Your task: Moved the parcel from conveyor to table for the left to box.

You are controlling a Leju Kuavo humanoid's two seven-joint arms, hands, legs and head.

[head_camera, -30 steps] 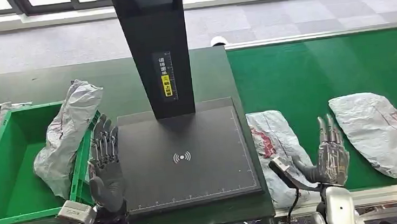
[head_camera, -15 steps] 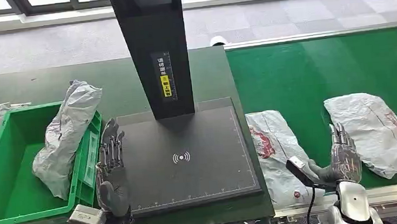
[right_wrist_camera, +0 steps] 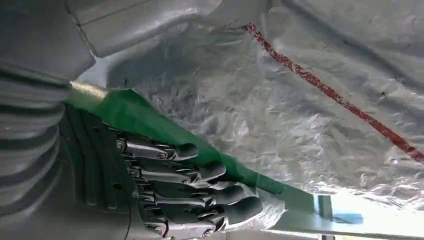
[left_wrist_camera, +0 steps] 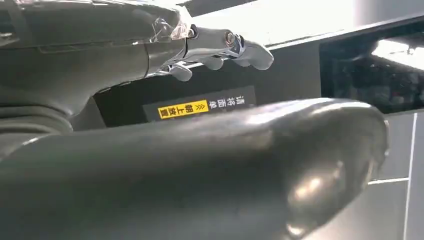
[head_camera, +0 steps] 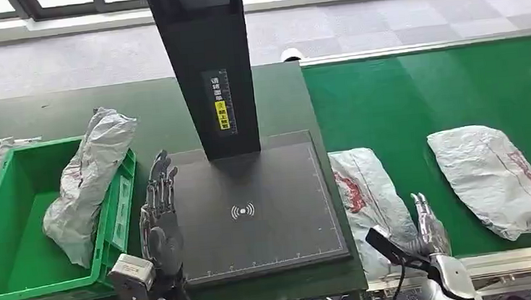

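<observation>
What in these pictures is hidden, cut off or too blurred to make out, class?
- Parcel draped over the green bin: its underside is hidden, head view.
- Near parcel: whether the right robot hand touches it is unclear; the fingers blur the close wrist view.
- Scanner label: text too small.
- Left robot hand: thumb blocks the left wrist view.
</observation>
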